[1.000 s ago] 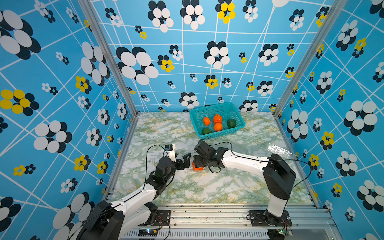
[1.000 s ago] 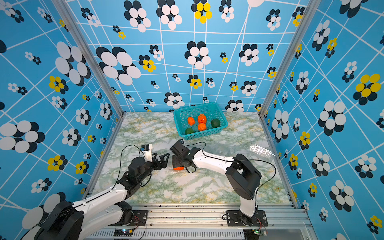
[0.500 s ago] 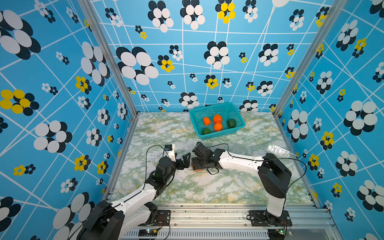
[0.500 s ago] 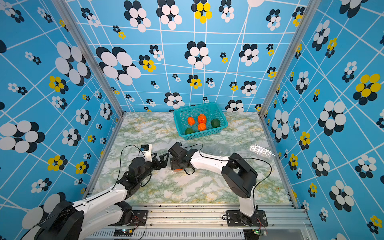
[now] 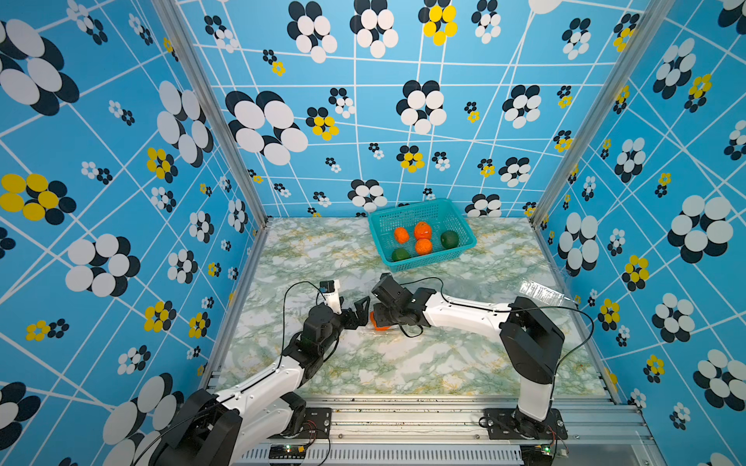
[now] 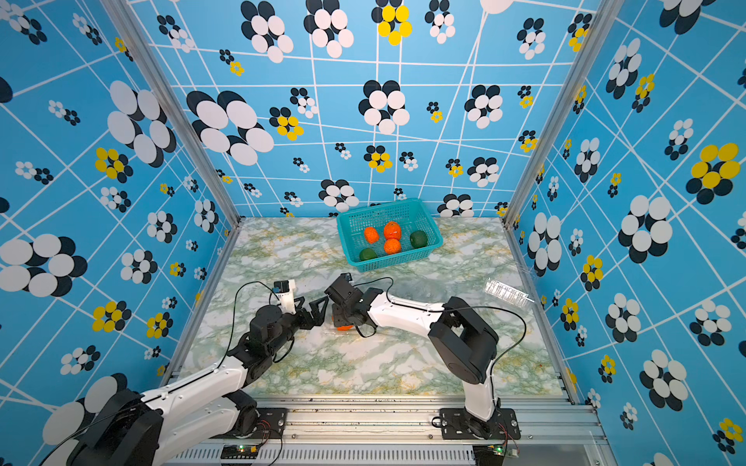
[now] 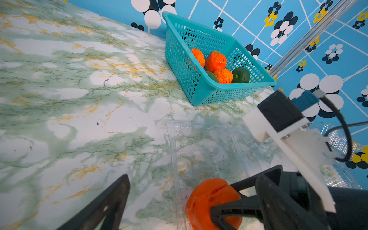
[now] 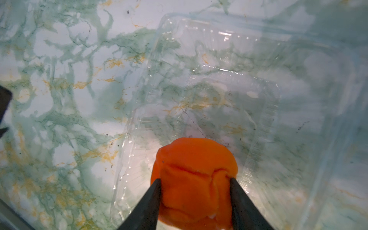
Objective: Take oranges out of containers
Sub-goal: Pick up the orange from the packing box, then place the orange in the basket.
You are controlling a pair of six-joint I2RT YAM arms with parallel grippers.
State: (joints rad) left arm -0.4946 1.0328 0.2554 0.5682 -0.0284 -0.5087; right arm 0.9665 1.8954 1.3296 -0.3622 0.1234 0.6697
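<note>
The right gripper (image 8: 195, 180) had just pinched the orange (image 8: 194, 159) inside the open clamshell (image 8: 219, 49), so lift-out seemed next; the left gripper (image 5: 362, 312), at its nine o'clock, gaped wide, empty.

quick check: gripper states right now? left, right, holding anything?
Left gripper: open, holding nothing.
Right gripper: fingers closed on the orange.

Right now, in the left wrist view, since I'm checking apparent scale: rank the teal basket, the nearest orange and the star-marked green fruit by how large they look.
1. teal basket
2. nearest orange, enlarged by closeness to the camera
3. green fruit, farther off; true size against the orange is unsure
</note>
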